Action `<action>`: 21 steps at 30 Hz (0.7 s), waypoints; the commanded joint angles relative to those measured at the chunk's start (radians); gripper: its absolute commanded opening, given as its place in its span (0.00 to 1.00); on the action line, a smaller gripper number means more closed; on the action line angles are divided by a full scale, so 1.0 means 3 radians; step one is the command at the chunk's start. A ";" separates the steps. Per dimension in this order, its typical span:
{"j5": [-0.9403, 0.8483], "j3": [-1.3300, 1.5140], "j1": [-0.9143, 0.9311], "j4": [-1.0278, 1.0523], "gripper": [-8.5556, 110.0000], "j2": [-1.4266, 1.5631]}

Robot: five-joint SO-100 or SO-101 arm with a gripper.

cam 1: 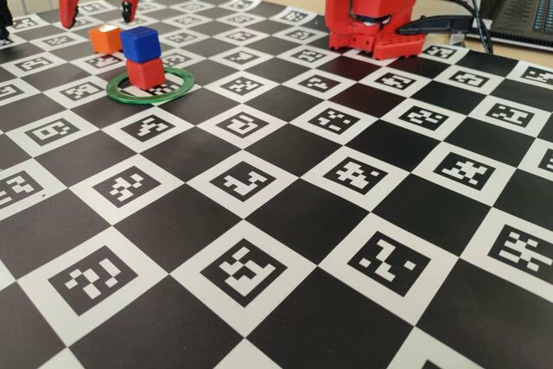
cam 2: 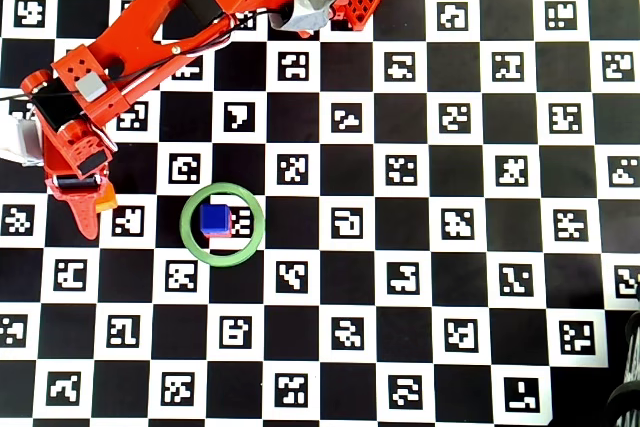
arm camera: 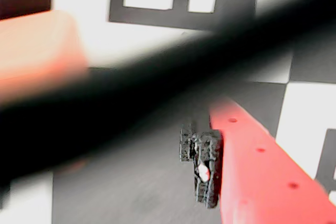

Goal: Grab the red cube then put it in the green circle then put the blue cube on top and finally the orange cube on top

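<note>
A robotics lab is suggested by the marker-printed checkerboard (cam 1: 285,213), a laptop (cam 1: 518,6) and cables (cam 1: 462,6).

A checkered marker board (cam 1: 285,239) carries the green circle (cam 1: 130,92), the red cube (cam 1: 145,73) and the orange cube (cam 1: 105,39).

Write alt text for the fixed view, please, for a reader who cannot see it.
A blue cube sits stacked on a red cube inside a green circle on a checkerboard of printed markers. The orange cube rests behind them, below the open red gripper.
</note>
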 commanded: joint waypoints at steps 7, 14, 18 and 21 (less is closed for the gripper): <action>0.0087 0.0051 -0.0077 -0.0256 0.48 0.0169; 0.0159 0.0066 -0.0118 -0.0348 0.48 0.0194; 0.0210 0.0107 -0.0159 -0.0363 0.48 0.0220; 0.0235 0.0138 -0.0174 -0.0389 0.48 0.0230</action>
